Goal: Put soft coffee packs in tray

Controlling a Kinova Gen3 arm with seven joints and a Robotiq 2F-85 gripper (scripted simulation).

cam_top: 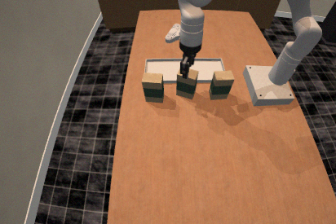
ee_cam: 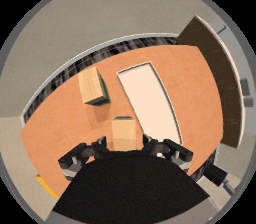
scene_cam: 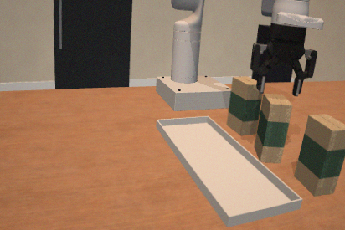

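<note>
Three upright tan coffee packs with dark green bands: left (cam_top: 152,86); middle (cam_top: 187,83); right (cam_top: 222,84); one shallow white rectangular tray (cam_top: 156,63); one white robot arm (cam_top: 192,16); one grey square base plate (cam_top: 261,98); one wooden table (cam_top: 212,159).
</note>
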